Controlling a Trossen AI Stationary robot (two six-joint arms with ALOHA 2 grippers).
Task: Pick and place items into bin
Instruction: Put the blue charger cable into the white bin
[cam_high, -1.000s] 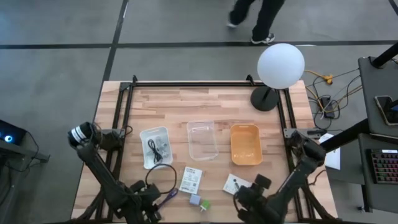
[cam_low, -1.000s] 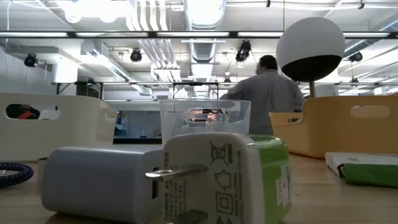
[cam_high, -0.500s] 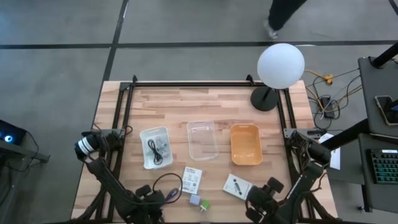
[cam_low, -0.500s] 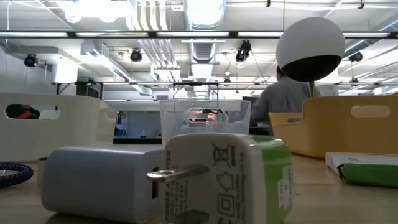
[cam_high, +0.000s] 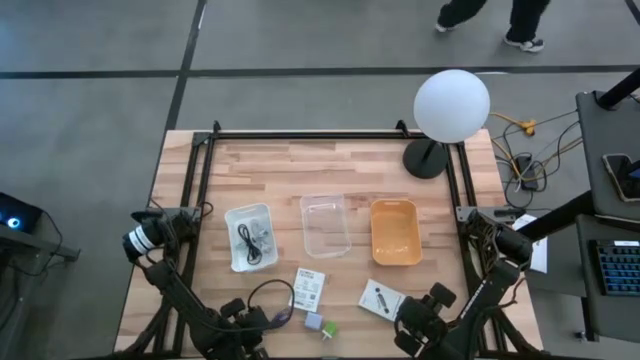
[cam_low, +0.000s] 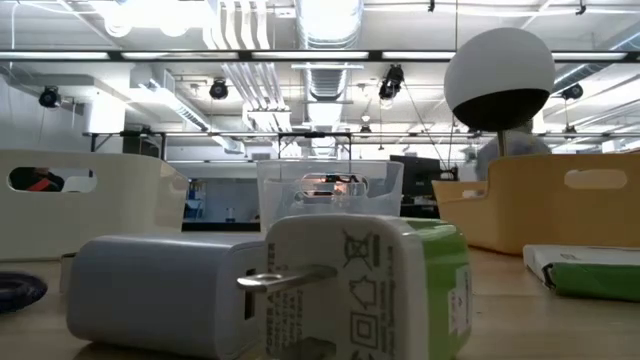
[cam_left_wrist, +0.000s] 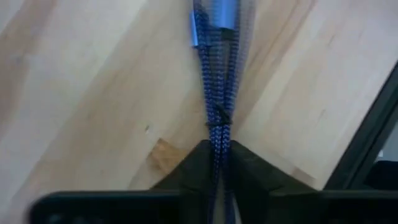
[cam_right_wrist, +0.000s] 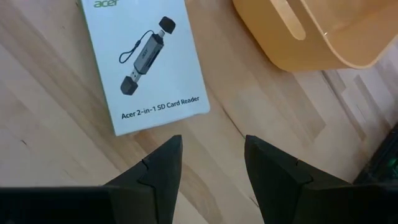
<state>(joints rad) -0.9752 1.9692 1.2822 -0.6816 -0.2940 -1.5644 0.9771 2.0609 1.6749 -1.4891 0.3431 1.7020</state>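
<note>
left gripper (cam_left_wrist: 214, 171) at the table's near edge, fingers pinched tight on purple braided cable (cam_left_wrist: 214, 93), right gripper (cam_right_wrist: 208, 168) partly open, empty, just beside sd card reader packet (cam_right_wrist: 144, 59), orange bin (cam_right_wrist: 308, 34) near

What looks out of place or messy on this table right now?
Nothing looks spilled or broken. Several items simply lie loose by the table's near edge: a white packet, an SD card reader box lying askew, and two small cubes. The left gripper is shut on a purple cable; the right gripper hangs open.
</note>
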